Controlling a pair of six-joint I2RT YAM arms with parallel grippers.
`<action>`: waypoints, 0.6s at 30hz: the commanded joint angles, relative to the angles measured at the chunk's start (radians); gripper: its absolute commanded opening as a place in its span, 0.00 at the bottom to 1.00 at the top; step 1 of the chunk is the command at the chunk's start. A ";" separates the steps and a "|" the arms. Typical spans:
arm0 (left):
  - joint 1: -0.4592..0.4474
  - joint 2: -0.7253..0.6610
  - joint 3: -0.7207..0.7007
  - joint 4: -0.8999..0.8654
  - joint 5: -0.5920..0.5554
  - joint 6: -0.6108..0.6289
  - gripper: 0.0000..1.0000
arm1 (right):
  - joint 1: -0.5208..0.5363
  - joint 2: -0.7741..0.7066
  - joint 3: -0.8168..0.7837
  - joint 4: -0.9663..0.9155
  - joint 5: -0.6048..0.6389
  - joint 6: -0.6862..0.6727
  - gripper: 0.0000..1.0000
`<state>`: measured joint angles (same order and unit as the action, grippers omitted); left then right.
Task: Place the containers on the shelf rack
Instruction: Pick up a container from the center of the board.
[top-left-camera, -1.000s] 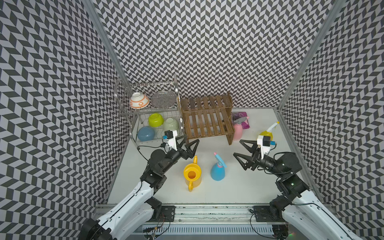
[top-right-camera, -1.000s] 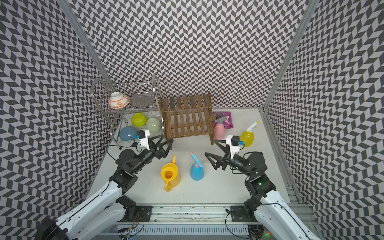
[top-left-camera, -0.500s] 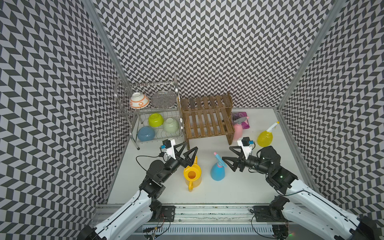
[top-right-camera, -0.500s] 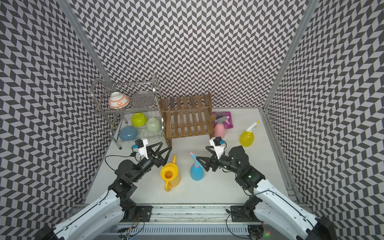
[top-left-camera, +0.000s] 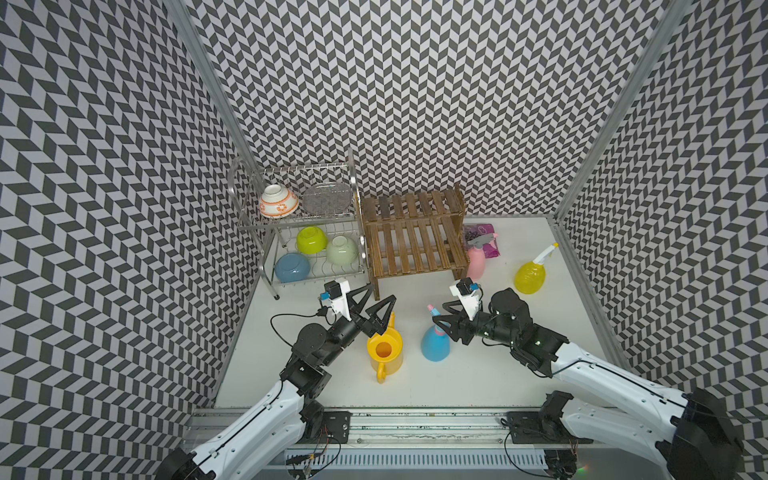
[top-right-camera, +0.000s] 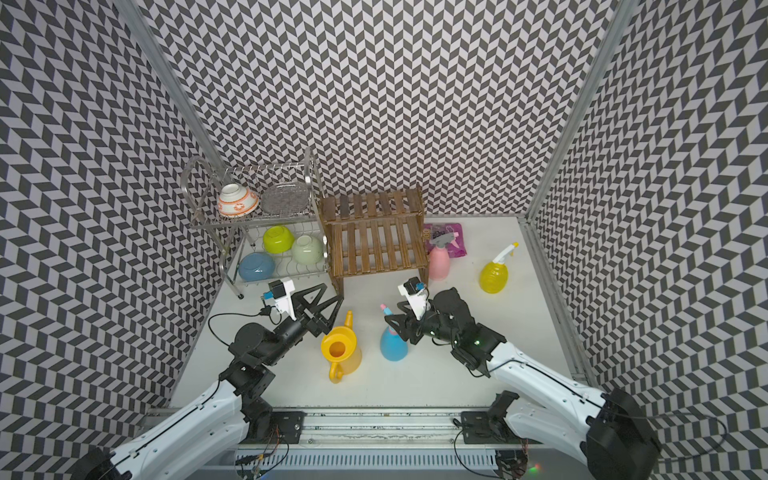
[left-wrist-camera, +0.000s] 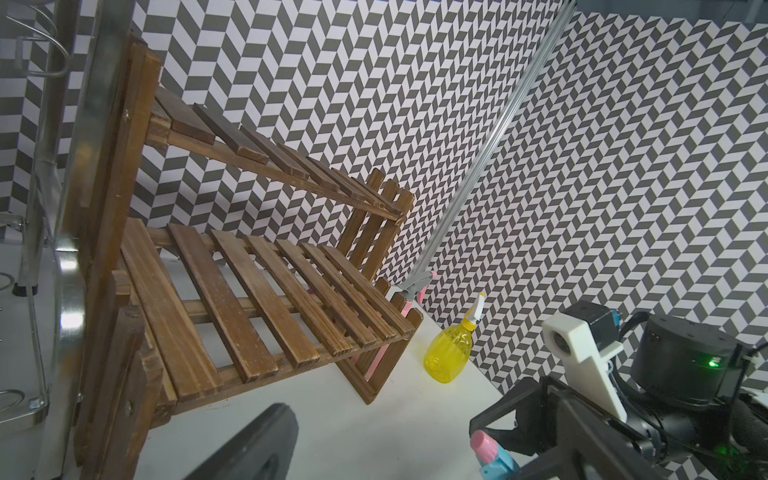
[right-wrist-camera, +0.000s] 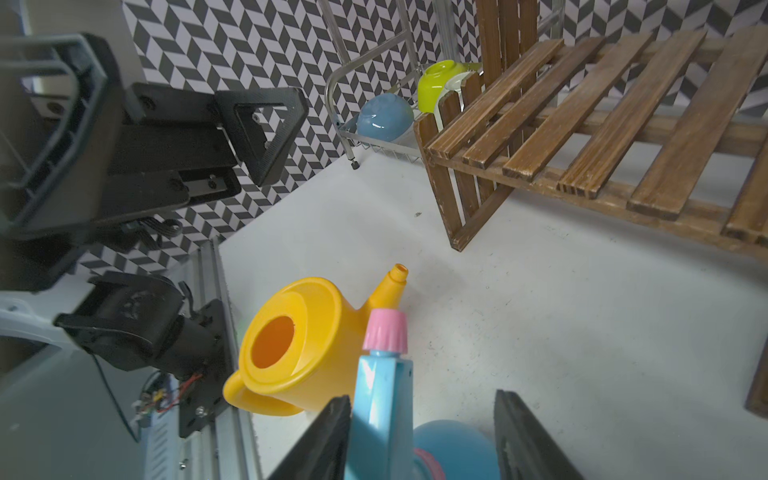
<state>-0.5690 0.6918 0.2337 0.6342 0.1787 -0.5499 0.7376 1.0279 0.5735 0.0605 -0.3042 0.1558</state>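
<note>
Right wrist view: half-open right pincer (right-wrist-camera: 422, 399) straddles the blue spray bottle (right-wrist-camera: 382, 399), unclamped

- Arms (top-left-camera: 266, 419): white shells on long links, black joint housings.
- Fingers (right-wrist-camera: 262, 98): black open triangular frames with small screws.
- Wrist camera mounts (left-wrist-camera: 582, 345): white brackets, black lens bodies.

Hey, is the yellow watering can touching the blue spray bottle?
Apart. Both top views show a strip of bare white table between the yellow watering can and the blue spray bottle.
</note>
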 joint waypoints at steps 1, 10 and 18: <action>-0.004 0.004 -0.005 0.046 0.030 0.011 1.00 | 0.007 -0.003 0.031 0.036 -0.015 -0.017 0.49; -0.012 0.020 0.000 0.070 0.073 0.022 0.99 | 0.020 0.005 0.035 0.037 -0.032 -0.039 0.30; -0.048 0.147 0.065 0.066 0.200 0.077 0.92 | 0.016 -0.119 0.010 0.024 0.034 -0.031 0.06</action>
<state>-0.5987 0.8043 0.2501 0.6792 0.3016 -0.5125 0.7509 0.9714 0.5842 0.0441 -0.3103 0.1192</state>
